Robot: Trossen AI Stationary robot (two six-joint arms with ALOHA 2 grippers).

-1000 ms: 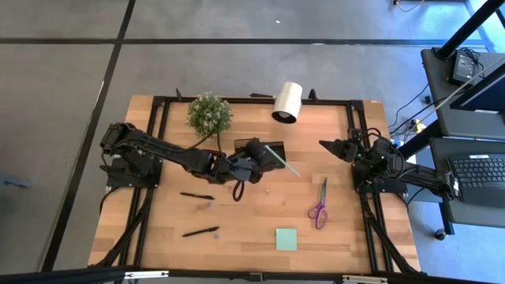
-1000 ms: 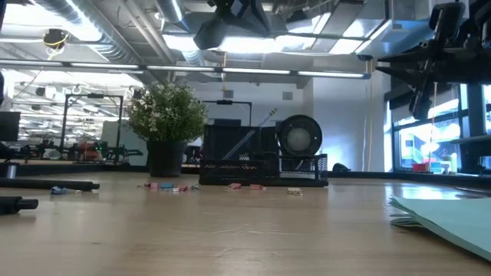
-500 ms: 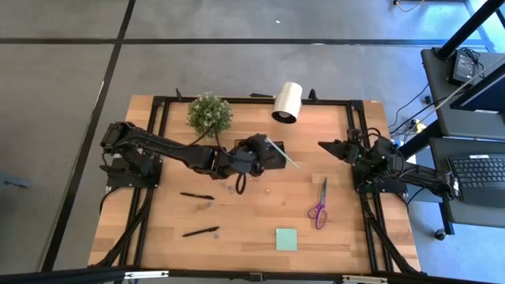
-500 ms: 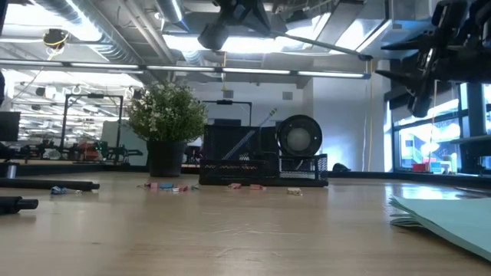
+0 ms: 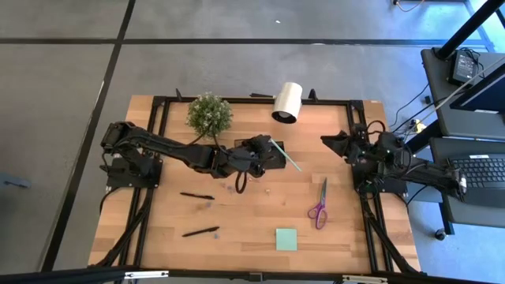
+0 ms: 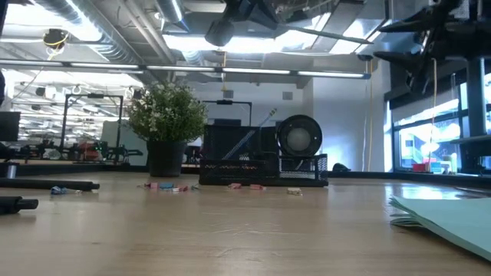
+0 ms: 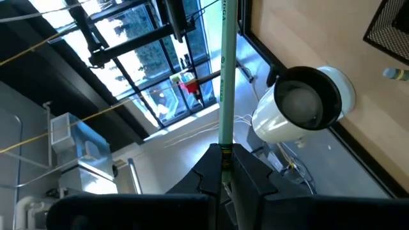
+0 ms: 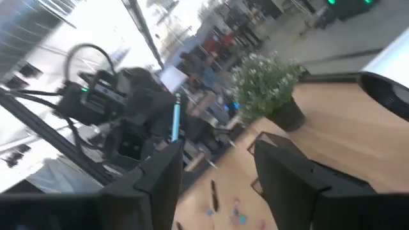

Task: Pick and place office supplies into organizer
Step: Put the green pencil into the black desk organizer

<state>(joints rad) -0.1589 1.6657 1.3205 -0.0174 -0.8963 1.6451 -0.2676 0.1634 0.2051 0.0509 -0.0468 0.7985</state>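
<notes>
In the high view, the left gripper [image 5: 267,147] sits at the centre of the frame over the organizer [image 5: 274,155], its jaws closed on one end of the pale green stick [image 5: 284,157], which slants out toward the lower right. The stick looks light, thin and stiff, probably a little slick, so a hold near one end lets it swing; a pinch nearer the middle would likely steady it. The right gripper [image 5: 330,144] hangs apart at the right of the frame, jaws spread, holding nothing.

The left wrist view shows the stick [image 7: 225,70] running straight up from between the fingers, with the white lamp [image 7: 300,108] behind. The low view shows small clips [image 6: 166,185] by the organizer [image 6: 261,169]. The high view shows the scissors [image 5: 319,204], sticky-note pad [image 5: 286,239] and pens [image 5: 200,232].
</notes>
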